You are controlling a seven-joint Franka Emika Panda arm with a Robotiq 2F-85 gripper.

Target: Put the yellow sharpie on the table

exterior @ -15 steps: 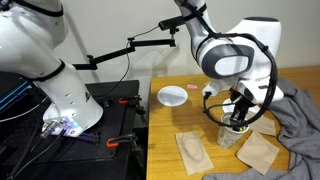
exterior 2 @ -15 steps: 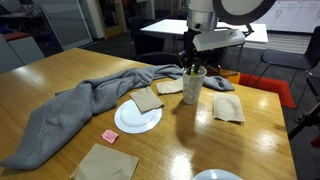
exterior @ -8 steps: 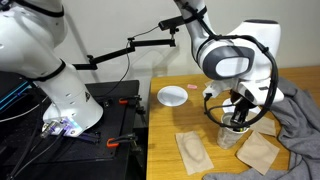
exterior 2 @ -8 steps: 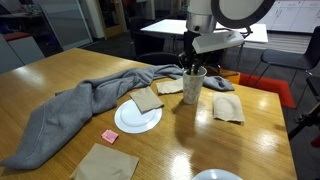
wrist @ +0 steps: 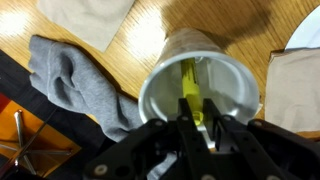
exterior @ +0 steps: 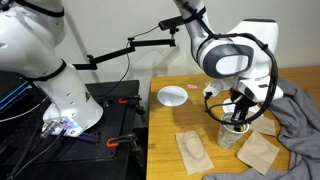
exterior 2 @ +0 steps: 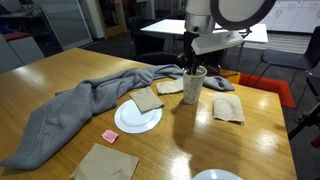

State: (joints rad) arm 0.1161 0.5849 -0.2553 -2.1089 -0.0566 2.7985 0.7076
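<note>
Tool (wrist: 199, 120) sits low over the mouth of a white paper cup (wrist: 200, 85), fingers (wrist: 214, 128) drawn in tight on the upper end of the yellow marker (wrist: 188, 85). So it is closed and gripping the marker. The marker stands slanted inside the cup, lower end down against the inner wall. It is not on the wooden surface (exterior 2: 250, 140).

In both exterior views the tool (exterior: 237, 118) (exterior 2: 192, 68) points straight down into the cup (exterior: 232, 132) (exterior 2: 193, 86), which stands upright on the surface (exterior: 165, 140). The marker is too small to make out there.

A grey cloth (exterior 2: 80, 105) is sprawled across the surface, one end reaching close to the cup; the wrist view shows it (wrist: 75, 80) just beside the cup. A white plate (exterior 2: 130, 122) lies near the cloth with a brown napkin (exterior 2: 147, 99) on it. Another brown napkin (exterior 2: 228, 108) lies flat beside the cup, and one more (exterior 2: 105, 163) near the front edge. A small pink item (exterior 2: 110, 135) lies beside the plate. In an exterior view, a second white plate (exterior: 173, 95) sits well apart from the cup.
</note>
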